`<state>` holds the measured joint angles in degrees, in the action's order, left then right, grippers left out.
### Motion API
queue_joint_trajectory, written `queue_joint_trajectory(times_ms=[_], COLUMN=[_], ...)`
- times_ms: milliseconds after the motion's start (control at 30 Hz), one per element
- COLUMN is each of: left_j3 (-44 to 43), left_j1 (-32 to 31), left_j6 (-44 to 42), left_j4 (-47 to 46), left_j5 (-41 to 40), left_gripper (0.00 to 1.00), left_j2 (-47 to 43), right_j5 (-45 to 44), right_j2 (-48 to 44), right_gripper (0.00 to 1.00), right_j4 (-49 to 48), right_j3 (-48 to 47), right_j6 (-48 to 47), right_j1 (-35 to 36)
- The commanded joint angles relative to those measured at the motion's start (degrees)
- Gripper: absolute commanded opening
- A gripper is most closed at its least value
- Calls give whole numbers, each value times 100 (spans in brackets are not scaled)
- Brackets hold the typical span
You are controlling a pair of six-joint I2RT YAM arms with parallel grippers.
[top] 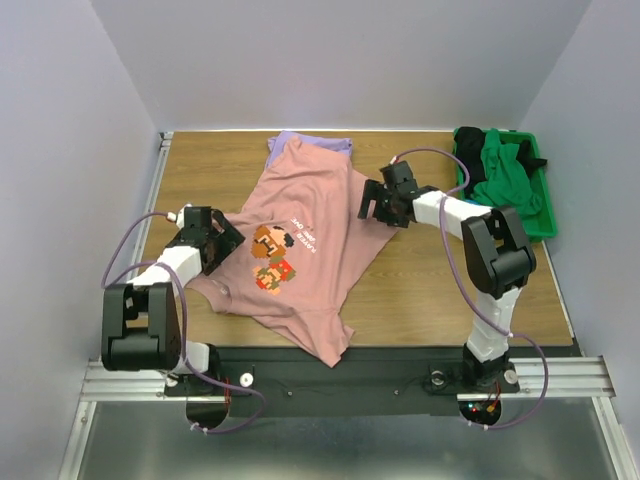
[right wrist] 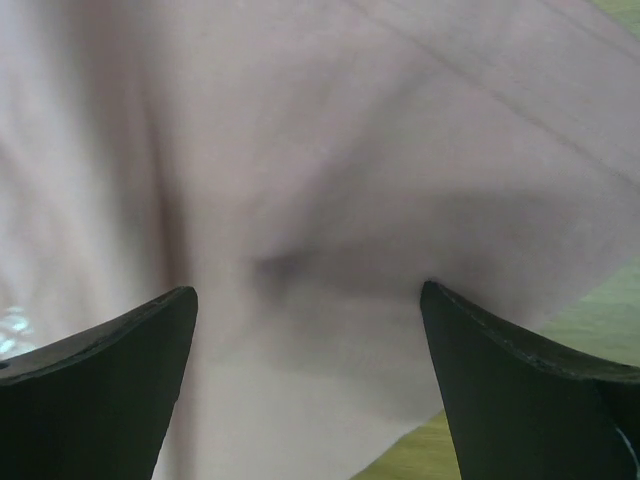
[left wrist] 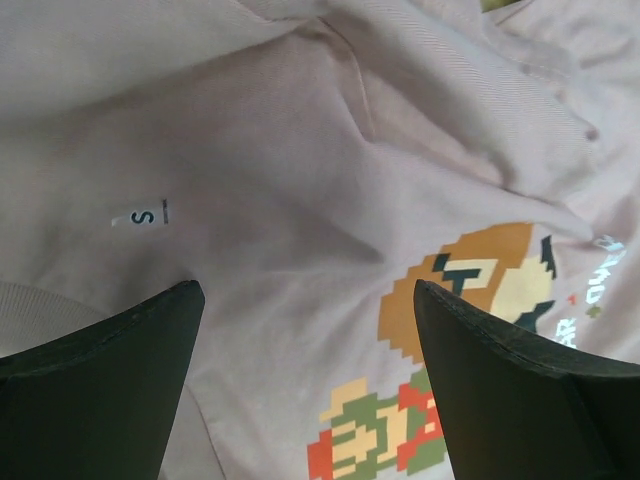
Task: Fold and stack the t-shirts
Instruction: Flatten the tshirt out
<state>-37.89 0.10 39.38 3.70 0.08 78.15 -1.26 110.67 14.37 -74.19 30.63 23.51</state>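
**Top external, then wrists: pink shirt spread out, both jaws released**

Top external: dusty-pink shirt (top: 305, 215) lies skewed on the table (top: 430, 290), print up, with one corner reaching the near edge. Its far end overlaps the lavender shirt (top: 312, 143), which shows only as a strip at the far side. Left gripper (top: 228, 240) sits at the pink shirt's left edge and right gripper (top: 372, 203) at its right edge. Green bin (top: 545, 225) of other clothes is at the far right, well apart.

Left wrist: fingers spread wide with nothing pinched. Rumpled pink cloth lies below, with the size tag (left wrist: 140, 216) and cartoon print (left wrist: 470, 300) in sight.

Right wrist: jaws likewise apart over plain pink cloth near its border, with a soft crease between them. Can't tell whether the tips touch the fabric.

My read: the step in hand is gripping both side edges for the first fold, and no fold is made yet.
- Go low enough that one finger slides under the edge.
- Close on the border, not mid-panel, or it bunches.
- Grip at matching points left and right, since the shirt lies skewed.
- Lift low and move both arms together so the fold line stays straight.
- Keep clear of the lavender shirt underneath — dragging it would undo the stack spot.
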Motion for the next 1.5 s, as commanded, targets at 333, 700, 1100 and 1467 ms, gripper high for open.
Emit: queue_joint_trajectory(times_ms=[333, 700, 1100, 1467], left_j3=[-2414, -4410, -4677, -707], left_j1=[-546, -660, -651, -2851], left_j6=[-808, -1081, -1152, 296], left_j4=[-731, -380, 385, 656], left_j5=[98, -7, -465, -877], left_gripper=[98, 96, 98, 98], left_j2=[2737, 3681, 3068, -1185], right_j5=[-541, -262, 810, 354], right_j2=[-932, -2207, -3209, -4194], right_gripper=[100, 100, 100, 100], right_j4=[83, 84, -4, 75], right_j3=[1993, 2699, 2595, 2981], right_j6=[399, 127, -567, 258], right_j1=[-1364, -1656, -1648, -1656])
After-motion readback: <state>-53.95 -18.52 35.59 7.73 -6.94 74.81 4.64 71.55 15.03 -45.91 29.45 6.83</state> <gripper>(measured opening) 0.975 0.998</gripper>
